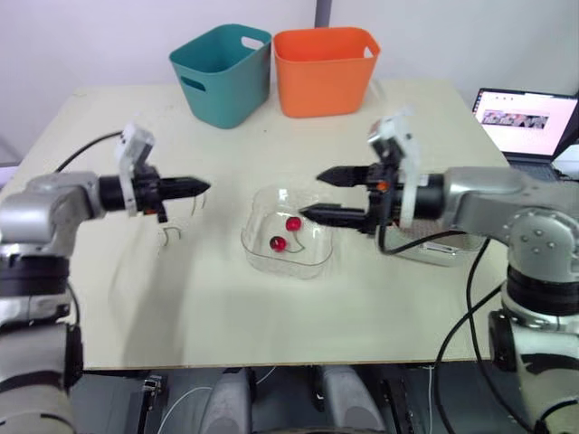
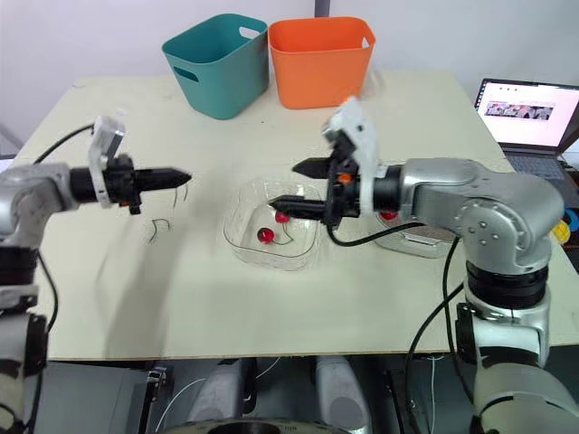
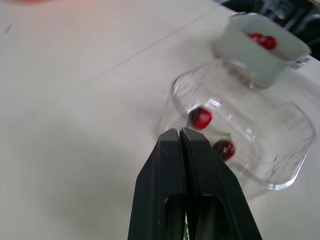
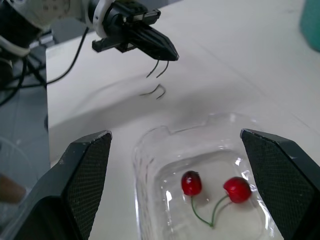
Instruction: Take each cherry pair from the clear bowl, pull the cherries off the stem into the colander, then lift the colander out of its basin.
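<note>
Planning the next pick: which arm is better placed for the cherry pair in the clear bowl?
Right. The right gripper hangs open above the clear bowl and its cherry pair; the left gripper is shut on a bare stem, away from it.

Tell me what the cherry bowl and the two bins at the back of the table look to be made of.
Clear bowl: transparent, glossy, likely plastic, possibly glass; the table and cherries show through its walls, with glints on the rim. Teal bin and orange bin: opaque moulded plastic by the look, smooth satin finish, with cut-out handles.
</note>
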Available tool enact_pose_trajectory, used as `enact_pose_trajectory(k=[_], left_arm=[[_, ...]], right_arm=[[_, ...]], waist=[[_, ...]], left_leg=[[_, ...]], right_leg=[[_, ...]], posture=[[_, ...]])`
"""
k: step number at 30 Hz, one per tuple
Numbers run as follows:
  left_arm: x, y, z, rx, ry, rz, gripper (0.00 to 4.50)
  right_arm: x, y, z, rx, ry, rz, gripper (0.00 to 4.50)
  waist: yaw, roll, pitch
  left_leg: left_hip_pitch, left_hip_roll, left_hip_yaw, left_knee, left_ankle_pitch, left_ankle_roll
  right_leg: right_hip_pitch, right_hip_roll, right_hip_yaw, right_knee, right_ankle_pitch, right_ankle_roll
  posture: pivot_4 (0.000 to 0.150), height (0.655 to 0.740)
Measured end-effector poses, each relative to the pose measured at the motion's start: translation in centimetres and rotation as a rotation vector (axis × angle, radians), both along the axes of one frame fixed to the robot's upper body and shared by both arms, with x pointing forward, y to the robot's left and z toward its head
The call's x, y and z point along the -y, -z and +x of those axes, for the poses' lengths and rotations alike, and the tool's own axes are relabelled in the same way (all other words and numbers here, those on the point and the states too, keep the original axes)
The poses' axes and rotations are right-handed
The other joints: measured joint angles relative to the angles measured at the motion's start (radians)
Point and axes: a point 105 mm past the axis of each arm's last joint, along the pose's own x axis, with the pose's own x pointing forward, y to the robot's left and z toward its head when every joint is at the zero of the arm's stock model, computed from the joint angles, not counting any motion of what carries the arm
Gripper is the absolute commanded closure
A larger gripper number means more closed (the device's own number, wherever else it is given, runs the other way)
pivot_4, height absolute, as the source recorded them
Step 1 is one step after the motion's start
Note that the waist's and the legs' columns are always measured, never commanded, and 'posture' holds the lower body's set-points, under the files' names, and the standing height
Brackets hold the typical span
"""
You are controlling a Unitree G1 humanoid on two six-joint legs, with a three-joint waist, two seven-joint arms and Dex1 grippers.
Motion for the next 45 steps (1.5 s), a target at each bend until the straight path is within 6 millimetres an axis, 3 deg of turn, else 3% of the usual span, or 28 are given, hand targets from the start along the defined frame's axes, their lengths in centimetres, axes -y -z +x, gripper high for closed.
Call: enact_pose_trajectory(k=[4, 12, 15, 26, 35, 38, 42, 45], left_arm=[[-3.2, 1.3, -1.5, -0.102, -0.139, -0.056, 4.5], [-7.3, 5.1, -2.9, -0.212, -0.333, -0.082, 4.5], [-7.6, 5.1, -2.7, -0.195, -0.359, -0.072, 3.85], [-7.9, 4.7, -2.8, -0.171, -0.372, -0.062, 0.03], [-9.2, 1.8, -3.3, -0.062, -0.332, 0.072, 0.03], [-8.3, -0.4, -3.5, 0.005, -0.222, 0.188, 0.03], [-3.9, -4.7, -4.0, 0.157, 0.04, 0.326, 0.03], [-1.0, -5.6, -4.4, 0.204, 0.177, 0.342, 0.03]], right_arm=[[-1.7, 1.4, -0.7, 0.004, -0.049, -0.08, 0.06], [-2.4, 3.3, -1.3, 0.002, -0.101, -0.16, 0.06], [-2.2, 3.4, -1.2, 0.01, -0.095, -0.172, 0.0], [-1.7, 3.6, -0.8, -0.001, -0.087, -0.185, 0.0], [-0.6, 3.9, 0.1, -0.031, -0.042, -0.204, 0.0], [0.4, 3.9, 1.5, -0.051, 0.017, -0.221, 0.0], [1.2, 2.9, 3.5, -0.032, 0.07, -0.254, 0.0], [1.3, 3.6, 4.6, -0.065, 0.073, -0.302, 0.0]], waist=[[0.007, 0.0, 0.0], [0.014, -0.001, 0.0], [0.015, -0.001, -0.001], [0.013, -0.001, -0.001], [0.013, -0.001, -0.001], [0.014, -0.001, -0.001], [0.014, -0.001, 0.0], [0.01, -0.001, 0.0]], left_leg=[[0.0, 0.0, 0.0, 0.0, 0.0, 0.0], [0.0, 0.0, 0.001, 0.0, 0.0, 0.0], [0.0, 0.0, 0.001, 0.0, 0.0, 0.0], [0.0, 0.0, 0.001, 0.0, 0.0, 0.0], [0.0, 0.0, 0.001, -0.001, 0.0, 0.0], [-0.001, 0.0, 0.001, -0.001, 0.0, 0.0], [-0.002, 0.0, 0.003, -0.001, 0.0, -0.001], [-0.002, 0.0, 0.003, -0.002, 0.0, 0.0]], right_leg=[[0.0, -0.001, 0.0, -0.001, 0.0, -0.001], [0.0, -0.001, 0.0, -0.003, 0.0, -0.001], [0.0, -0.001, 0.0, -0.003, 0.0, -0.002], [0.0, -0.001, 0.0, -0.003, 0.0, -0.002], [0.0, -0.001, 0.0, -0.005, 0.0, -0.003], [-0.001, -0.002, 0.0, -0.006, 0.001, -0.003], [0.0, -0.003, 0.0, -0.008, 0.001, -0.004], [-0.001, -0.002, 0.0, -0.007, 0.001, -0.003]], posture=[[0.15, 0.74], [0.15, 0.74], [0.15, 0.74], [0.15, 0.74], [0.15, 0.74], [0.15, 0.74], [0.15, 0.74], [0.15, 0.74]])
